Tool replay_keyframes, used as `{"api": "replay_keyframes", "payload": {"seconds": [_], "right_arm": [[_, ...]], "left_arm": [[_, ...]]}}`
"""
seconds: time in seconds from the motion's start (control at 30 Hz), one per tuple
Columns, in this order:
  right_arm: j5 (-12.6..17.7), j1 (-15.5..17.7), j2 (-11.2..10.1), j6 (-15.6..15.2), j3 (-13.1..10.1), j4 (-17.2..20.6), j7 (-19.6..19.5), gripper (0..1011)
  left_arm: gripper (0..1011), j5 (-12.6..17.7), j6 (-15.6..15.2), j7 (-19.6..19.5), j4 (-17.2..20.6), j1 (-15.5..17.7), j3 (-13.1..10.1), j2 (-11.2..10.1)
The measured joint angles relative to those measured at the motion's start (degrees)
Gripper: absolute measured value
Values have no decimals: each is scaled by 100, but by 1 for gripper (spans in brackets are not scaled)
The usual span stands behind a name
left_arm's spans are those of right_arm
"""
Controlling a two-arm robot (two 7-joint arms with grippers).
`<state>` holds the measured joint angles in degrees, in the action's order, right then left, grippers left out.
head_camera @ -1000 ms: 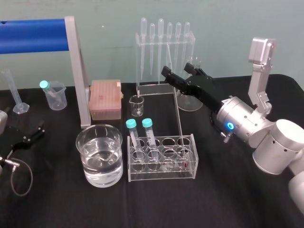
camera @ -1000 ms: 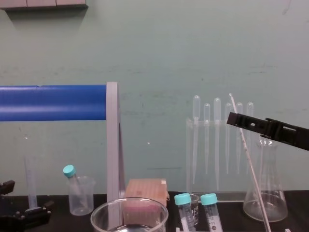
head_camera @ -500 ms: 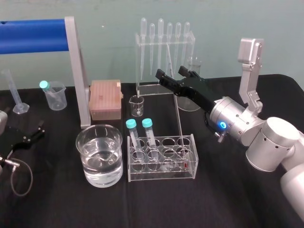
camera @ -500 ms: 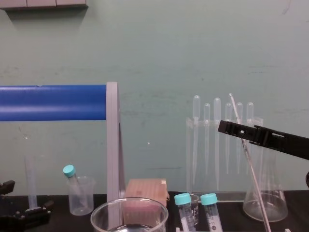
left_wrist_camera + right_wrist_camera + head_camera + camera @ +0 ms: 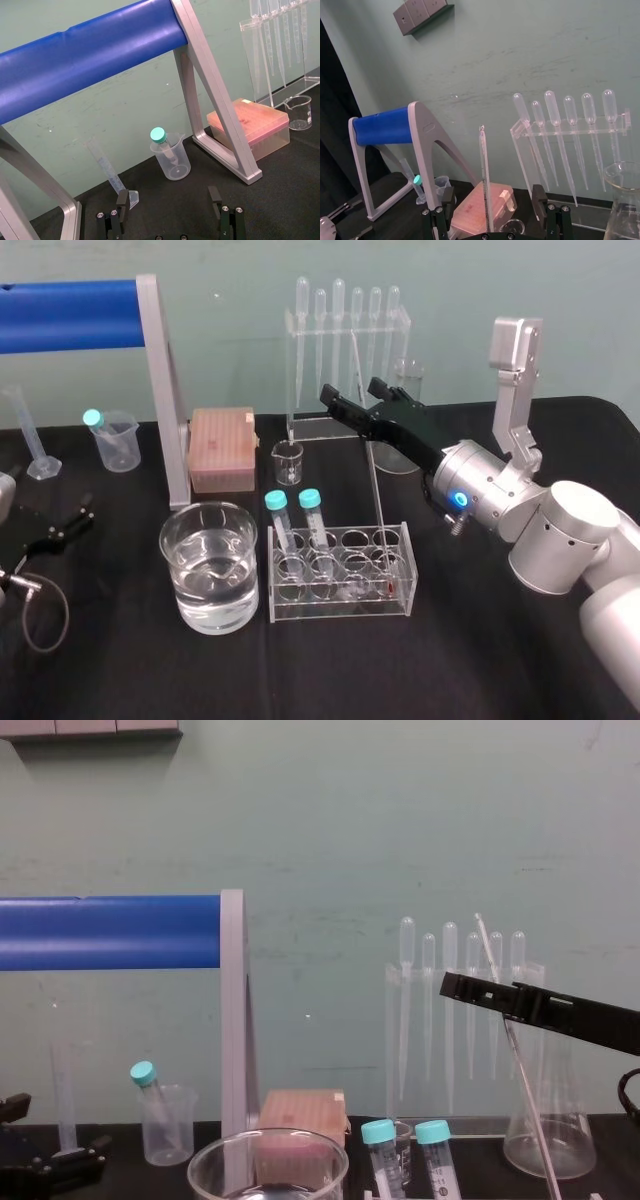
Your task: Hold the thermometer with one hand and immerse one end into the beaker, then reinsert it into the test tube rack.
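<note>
Two tools, head view: my right tool is raised behind the test tube rack; my left tool is parked low at the left of the bench.
Thermometer, head view: the thermometer leans in the rack's right end, red tip down.
Beaker, head view: the beaker holds water, just left of the rack.
Left wrist view: left tool released, grasping nothing.
Right wrist view: right tool released, spread wide either side of the thermometer, apart from it.
Chest view: the thermometer's top pokes above the right tool.

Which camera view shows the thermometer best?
The right wrist view: the thermometer stands close, its dark marks visible against the wall, between the fingers of the open right end effector. The chest view shows its upper length slanting past a finger; the head view, a faint line down to its red tip in the test tube rack.
</note>
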<state>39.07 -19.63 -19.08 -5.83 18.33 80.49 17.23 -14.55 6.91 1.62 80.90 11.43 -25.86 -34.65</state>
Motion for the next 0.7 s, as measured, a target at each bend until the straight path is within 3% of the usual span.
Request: {"api": "replay_keyframes", "payload": {"seconds": [0.7], "right_arm": [[-24,-42,25,-24,9,-48,35,1000]], "left_arm": [[1008,0,0,0,0,0,0,0]]}}
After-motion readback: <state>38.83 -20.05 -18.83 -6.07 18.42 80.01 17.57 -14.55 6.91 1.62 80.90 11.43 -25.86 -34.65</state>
